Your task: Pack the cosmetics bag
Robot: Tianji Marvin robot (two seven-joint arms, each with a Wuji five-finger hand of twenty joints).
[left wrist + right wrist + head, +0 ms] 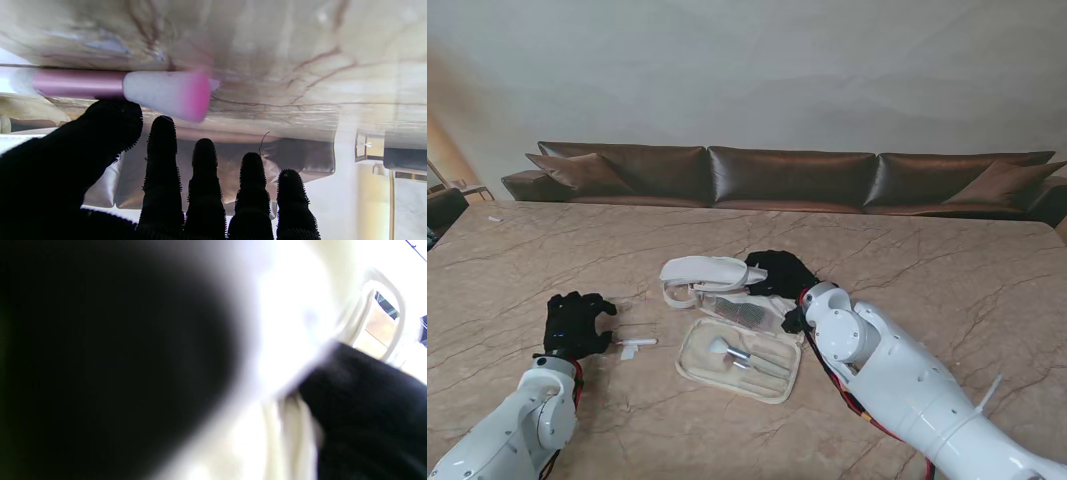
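Palm-down, the black-gloved left hand (575, 322) rests empty, fingers spread, beside a small pink-and-white makeup brush (636, 342) on the marble table (947, 270). Right of it, the black right hand (779, 276) grips the cream cosmetics bag's (739, 360) raised lid (710, 270).

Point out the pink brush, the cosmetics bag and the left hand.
pink brush (160, 91): left wrist view, on the white-to-pink bristle head.
cosmetics bag (689, 362): stand view, on the open lower tray's left rim.
left hand (574, 322): stand view, on the back of the glove.
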